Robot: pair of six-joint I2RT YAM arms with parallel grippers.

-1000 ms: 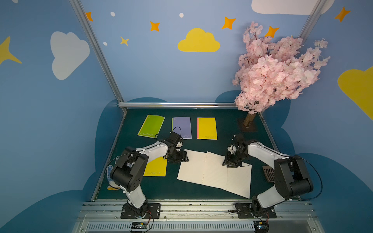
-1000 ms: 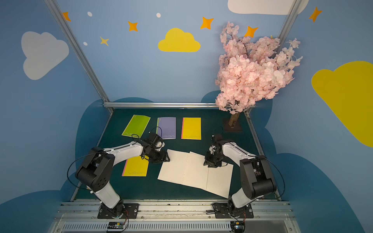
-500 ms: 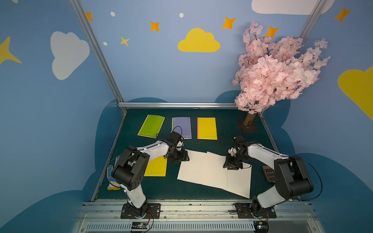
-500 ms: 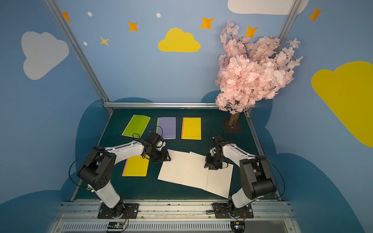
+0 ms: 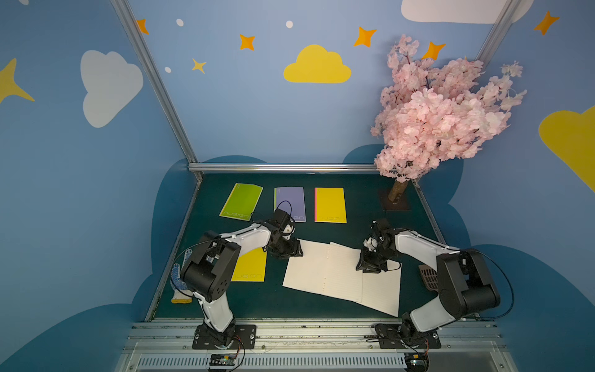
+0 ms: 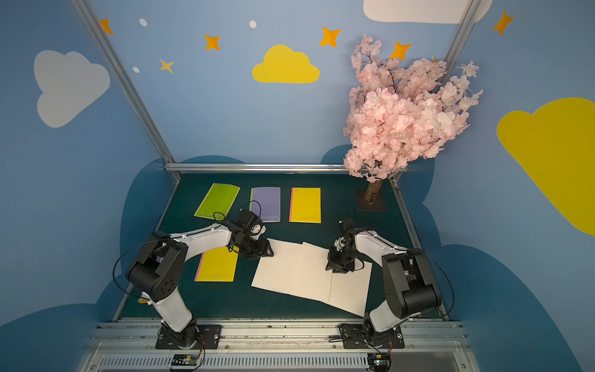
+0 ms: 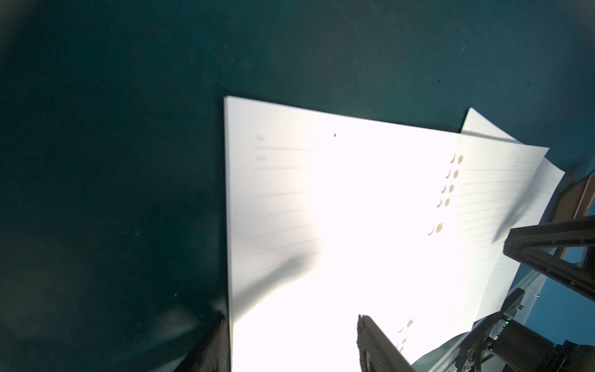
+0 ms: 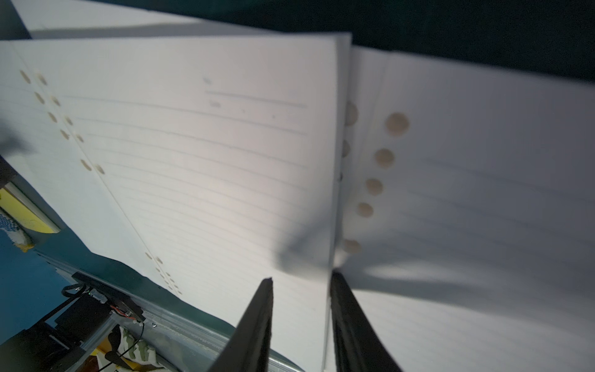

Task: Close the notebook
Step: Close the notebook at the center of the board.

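We are looking at the open notebook (image 5: 322, 273) lying flat on the surface (image 5: 354, 206) between both arms, light and floppy we think, best taken at an outer page edge, where the left fingers (image 7: 376, 351) and the right fingers (image 8: 254, 331) are standing apart astride page edges, clamping nothing, while a yellow notebook (image 5: 249, 265) is showing "nusign".

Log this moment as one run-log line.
notebook: open, pages up | left gripper: open, at left page's far corner | right gripper: open, at a page edge | closing: not done

FREE: you get bare bench (image 5: 352, 232) between open notebook (image 5: 325, 273) and back-edge notebook row (image 5: 288, 203) | BLOCKED: blossom tree (image 5: 431, 128), back-right corner; yellow notebook (image 5: 249, 267), left edge
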